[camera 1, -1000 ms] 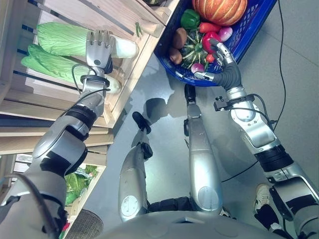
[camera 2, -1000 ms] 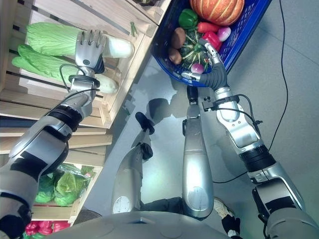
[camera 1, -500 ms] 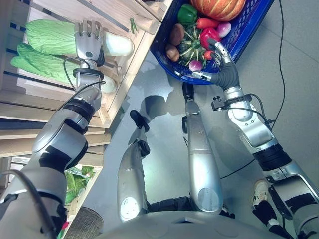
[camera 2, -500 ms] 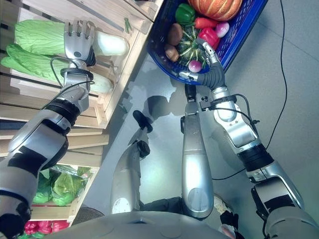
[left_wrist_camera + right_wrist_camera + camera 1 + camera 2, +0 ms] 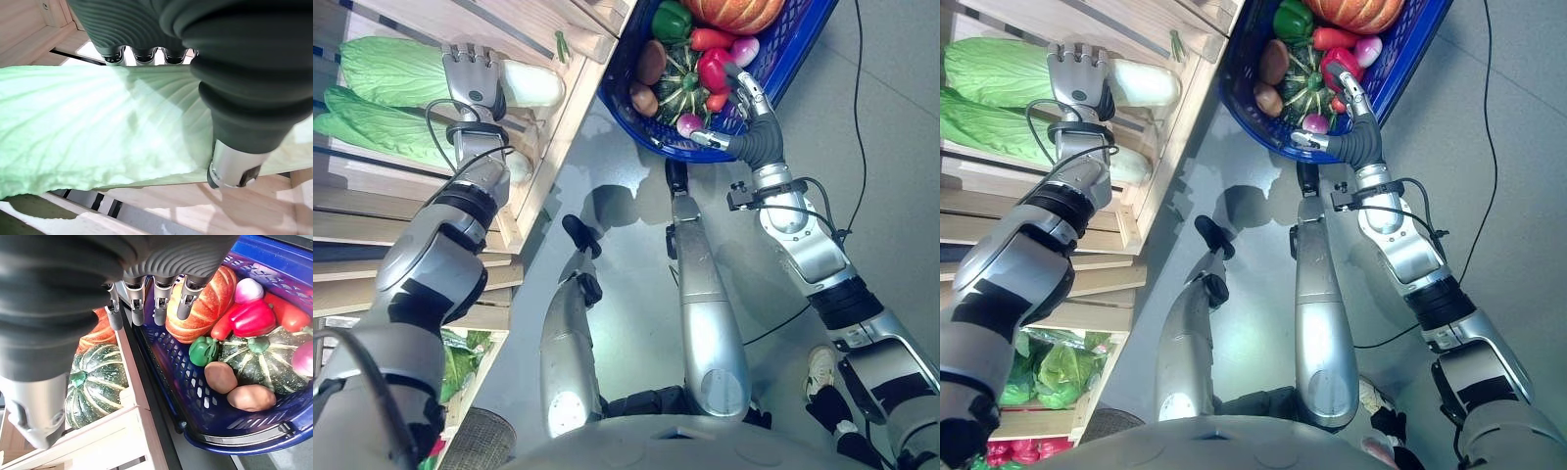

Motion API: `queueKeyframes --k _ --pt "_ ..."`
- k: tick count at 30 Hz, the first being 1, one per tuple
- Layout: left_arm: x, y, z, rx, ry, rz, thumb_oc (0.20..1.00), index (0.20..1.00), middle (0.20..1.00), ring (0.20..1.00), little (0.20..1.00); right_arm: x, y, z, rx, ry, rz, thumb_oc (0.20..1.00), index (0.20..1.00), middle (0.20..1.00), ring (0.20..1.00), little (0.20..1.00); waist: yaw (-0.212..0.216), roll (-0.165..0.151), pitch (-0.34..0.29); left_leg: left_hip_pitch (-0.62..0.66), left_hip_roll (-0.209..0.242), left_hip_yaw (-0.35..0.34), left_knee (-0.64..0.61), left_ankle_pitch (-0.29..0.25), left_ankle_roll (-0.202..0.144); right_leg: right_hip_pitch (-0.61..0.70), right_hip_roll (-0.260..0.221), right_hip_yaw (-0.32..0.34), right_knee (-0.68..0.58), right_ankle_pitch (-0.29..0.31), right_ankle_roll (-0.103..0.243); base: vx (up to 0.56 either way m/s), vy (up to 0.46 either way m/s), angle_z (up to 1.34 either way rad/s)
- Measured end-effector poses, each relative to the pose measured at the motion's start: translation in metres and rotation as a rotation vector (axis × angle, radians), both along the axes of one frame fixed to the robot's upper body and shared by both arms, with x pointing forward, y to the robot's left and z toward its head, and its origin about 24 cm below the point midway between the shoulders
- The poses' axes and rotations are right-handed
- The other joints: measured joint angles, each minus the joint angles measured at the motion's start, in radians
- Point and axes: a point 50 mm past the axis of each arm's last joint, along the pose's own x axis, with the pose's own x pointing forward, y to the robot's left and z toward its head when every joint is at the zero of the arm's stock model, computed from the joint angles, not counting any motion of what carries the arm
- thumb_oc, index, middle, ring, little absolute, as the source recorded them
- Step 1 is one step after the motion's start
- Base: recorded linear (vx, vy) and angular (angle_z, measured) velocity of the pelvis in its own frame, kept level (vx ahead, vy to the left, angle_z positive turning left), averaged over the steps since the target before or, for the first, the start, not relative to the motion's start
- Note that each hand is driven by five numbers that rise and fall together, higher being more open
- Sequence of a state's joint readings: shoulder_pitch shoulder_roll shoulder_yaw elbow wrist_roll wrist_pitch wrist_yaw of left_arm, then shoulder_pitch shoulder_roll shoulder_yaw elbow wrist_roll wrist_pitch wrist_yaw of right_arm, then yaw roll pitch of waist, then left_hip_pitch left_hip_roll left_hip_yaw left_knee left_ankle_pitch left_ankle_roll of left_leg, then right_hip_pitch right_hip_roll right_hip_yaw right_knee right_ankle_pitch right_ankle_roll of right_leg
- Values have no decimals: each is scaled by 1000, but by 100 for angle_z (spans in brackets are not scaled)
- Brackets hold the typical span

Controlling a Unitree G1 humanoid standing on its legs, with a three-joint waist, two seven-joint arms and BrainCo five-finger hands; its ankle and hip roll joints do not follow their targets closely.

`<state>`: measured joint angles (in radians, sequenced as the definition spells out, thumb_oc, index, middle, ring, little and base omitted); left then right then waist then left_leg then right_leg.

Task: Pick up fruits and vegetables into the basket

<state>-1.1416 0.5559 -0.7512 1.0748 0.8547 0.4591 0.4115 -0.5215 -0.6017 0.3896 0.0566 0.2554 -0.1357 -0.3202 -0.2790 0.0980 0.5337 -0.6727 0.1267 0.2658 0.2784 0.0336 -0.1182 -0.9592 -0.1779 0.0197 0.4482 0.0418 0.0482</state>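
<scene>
We are closing our left hand (image 5: 470, 76) around the cabbage (image 5: 406, 70) left of the basket (image 5: 793, 61), our right hand (image 5: 744, 108) hanging open at its rim.

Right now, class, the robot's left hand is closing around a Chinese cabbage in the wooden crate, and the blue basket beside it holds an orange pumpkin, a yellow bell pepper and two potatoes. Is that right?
Not quite: the small bell pepper is green, not yellow, as the right wrist view shows. The rest stands: the left hand is closing around the Chinese cabbage in the wooden crate, and the blue basket holds an orange pumpkin and two potatoes.
</scene>
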Motion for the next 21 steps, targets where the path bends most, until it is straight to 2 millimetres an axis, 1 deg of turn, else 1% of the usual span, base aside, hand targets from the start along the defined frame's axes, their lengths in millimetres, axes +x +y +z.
queueKeyframes --k 5,7,14,17,21 --pt "0 -1 -1 -5 10 0 200 200 200 200 200 0 0 1 4 -8 6 1000 1000 1000 1000 1000 1 0 0 0 0 -2 3 -1 0 1 -1 0 1 0 0 0 0 0" --pt "0 -1 -6 -6 19 -1 200 200 200 200 200 -1 1 1 5 -9 10 1000 1000 1000 1000 1000 0 0 0 6 0 -3 4 -1 0 9 -1 -1 2 0 0 -8 35 1" --pt "-8 -2 -36 -23 53 -34 200 200 200 200 200 -8 -1 -8 7 4 26 1000 1000 1000 1000 1000 8 -2 0 76 -1 -9 -2 -4 0 85 -4 -9 -7 0 0 -2 12 1" --pt "-12 -2 -47 -40 55 -50 200 200 200 200 200 -11 -6 -10 15 5 18 1000 1000 1000 1000 1000 13 -3 1 115 -2 -13 -7 -5 1 129 -6 -16 -15 -3 4 -9 36 4" --pt "-15 -3 -52 -65 37 -95 200 200 200 200 200 -15 -8 -10 18 3 24 1000 1000 1000 1000 1000 23 -5 1 139 -1 -26 -8 -5 1 166 -8 -31 -24 -3 4 -12 19 7"
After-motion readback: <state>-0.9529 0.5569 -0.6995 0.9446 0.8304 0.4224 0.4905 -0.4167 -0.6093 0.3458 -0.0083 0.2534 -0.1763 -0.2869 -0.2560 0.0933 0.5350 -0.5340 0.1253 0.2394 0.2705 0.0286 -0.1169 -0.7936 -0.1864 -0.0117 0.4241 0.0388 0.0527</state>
